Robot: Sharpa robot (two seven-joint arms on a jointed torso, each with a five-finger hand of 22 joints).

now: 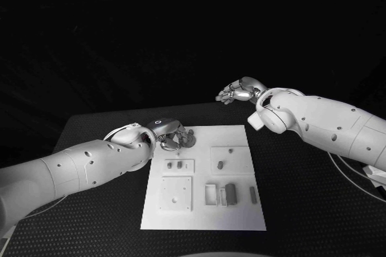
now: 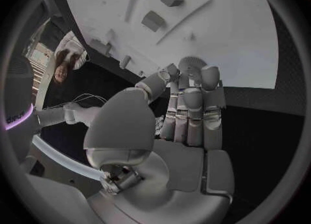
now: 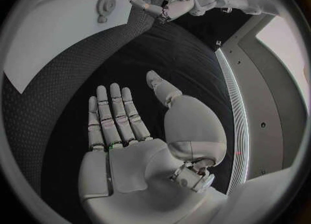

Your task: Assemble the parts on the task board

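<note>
While the white task board lay in the middle of the frame on the black tabletop, the left hand was seen at the board's upper left corner, its fingers curled in over the board's edge; whether anything was held in them could not be told. Several small grey parts were seen on the lower half of the board, two more on a raised square at its left side, and one near the centre. The right hand was held above the tabletop in the upper centre of the frame, well apart from the board, its fingers spread flat and nothing held in it.
</note>
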